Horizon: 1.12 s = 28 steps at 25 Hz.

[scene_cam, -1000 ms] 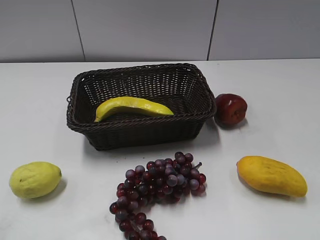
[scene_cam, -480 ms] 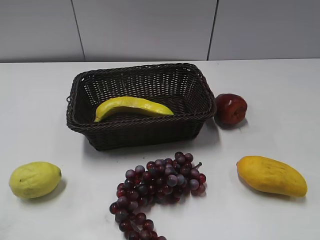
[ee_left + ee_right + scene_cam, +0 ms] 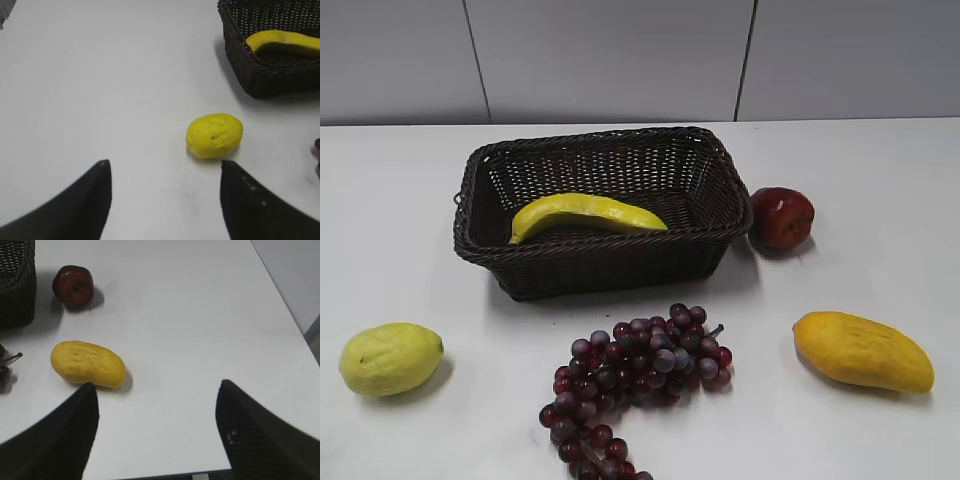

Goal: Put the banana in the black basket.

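Note:
The yellow-green banana (image 3: pixel 585 213) lies inside the black basket (image 3: pixel 603 262) at the table's middle back, along its near wall. In the left wrist view the banana (image 3: pixel 285 41) shows in the basket (image 3: pixel 260 75) at top right. My left gripper (image 3: pixel 162 167) is open and empty over bare table, well left of the basket. My right gripper (image 3: pixel 156 390) is open and empty near the table's front right edge; a basket corner (image 3: pixel 17 285) shows at its top left. Neither gripper shows in the exterior view.
A lemon (image 3: pixel 390 358) (image 3: pixel 214 135) lies front left, purple grapes (image 3: pixel 635 375) in front of the basket, a mango (image 3: pixel 863 351) (image 3: pixel 88 364) front right, a red apple (image 3: pixel 782 217) (image 3: pixel 73 285) right of the basket. The table's edge runs along the right wrist view's bottom and right.

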Tool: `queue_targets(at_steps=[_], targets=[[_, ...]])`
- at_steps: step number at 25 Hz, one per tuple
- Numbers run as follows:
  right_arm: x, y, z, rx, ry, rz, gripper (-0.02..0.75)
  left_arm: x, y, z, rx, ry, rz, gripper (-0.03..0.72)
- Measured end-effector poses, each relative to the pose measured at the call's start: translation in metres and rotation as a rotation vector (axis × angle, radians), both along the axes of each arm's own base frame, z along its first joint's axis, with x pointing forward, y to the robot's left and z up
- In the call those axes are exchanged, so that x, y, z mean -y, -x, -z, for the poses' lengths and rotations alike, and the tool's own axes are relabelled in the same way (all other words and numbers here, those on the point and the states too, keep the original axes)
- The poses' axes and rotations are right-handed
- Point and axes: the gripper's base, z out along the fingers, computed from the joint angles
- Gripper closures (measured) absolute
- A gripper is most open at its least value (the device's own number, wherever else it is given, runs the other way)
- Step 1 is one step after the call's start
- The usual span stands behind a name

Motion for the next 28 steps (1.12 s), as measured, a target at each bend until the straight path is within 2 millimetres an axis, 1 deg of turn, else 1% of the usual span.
queue_targets(at_steps=[6, 9, 14, 28], targets=[[0.0, 0.0, 0.0, 0.0, 0.0, 0.0, 0.154, -0.001, 0.003, 0.0, 0.026, 0.003, -0.061, 0.204], [0.0, 0.0, 0.0, 0.0, 0.0, 0.0, 0.154, -0.002, 0.008, -0.001, 0.06, 0.005, -0.103, 0.204], [0.0, 0.0, 0.0, 0.0, 0.0, 0.0, 0.154, -0.002, 0.02, -0.001, 0.135, 0.009, -0.125, 0.204], [0.0, 0.0, 0.0, 0.0, -0.001, 0.0, 0.154, -0.002, 0.021, -0.001, 0.145, 0.01, -0.125, 0.222]])
